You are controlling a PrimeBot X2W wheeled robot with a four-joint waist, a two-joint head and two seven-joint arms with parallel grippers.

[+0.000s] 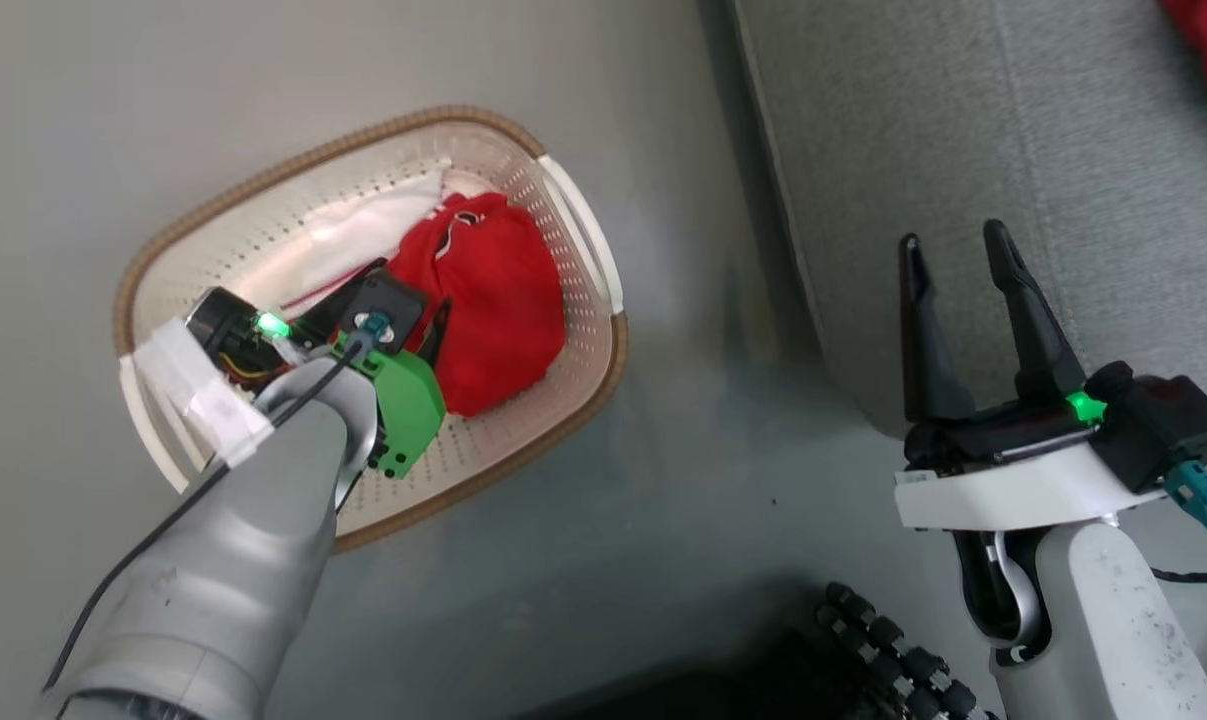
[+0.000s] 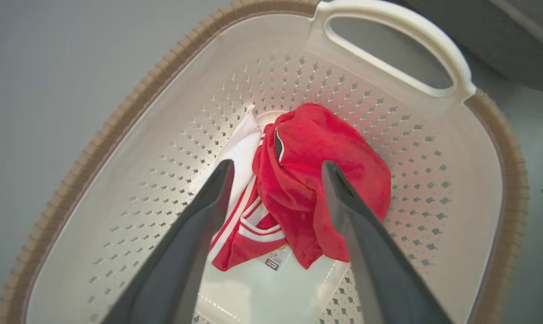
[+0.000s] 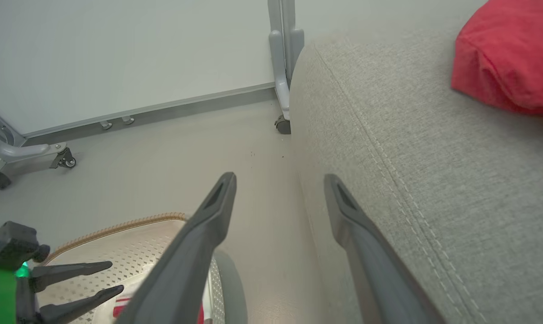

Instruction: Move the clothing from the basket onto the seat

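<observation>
The grey couch (image 1: 963, 150) takes up the right side of your head view, its rounded edge and stitched seam running down toward the robot. The pale floor (image 1: 663, 520) lies to its left, and there the basket (image 1: 523, 430) stands near the couch's edge but apart from it, one white handle (image 1: 583, 230) facing the couch.

Your left arm reaches down into the basket. The left hand (image 2: 278, 165) is released, its two dark fingers spread wide, and in the wrist view they frame the clothing on the basket's bottom. You cannot tell whether the fingertips touch the cloth.

Your right hand (image 1: 951, 235) is released too and holds nothing. It hangs at the couch's front edge, its fingers pointing along the seam.

One red garment (image 1: 503, 300) lies bunched in the basket, toward the handle on the couch side. White stripes (image 2: 253, 227) show on its lower folds, with white fabric beside them. The other red garment (image 3: 509, 58) lies on the couch cushion, well apart from both hands, at the top right corner of the head view.

A small printed label (image 2: 273, 263) peeks out from under the bundle in the basket.
</observation>
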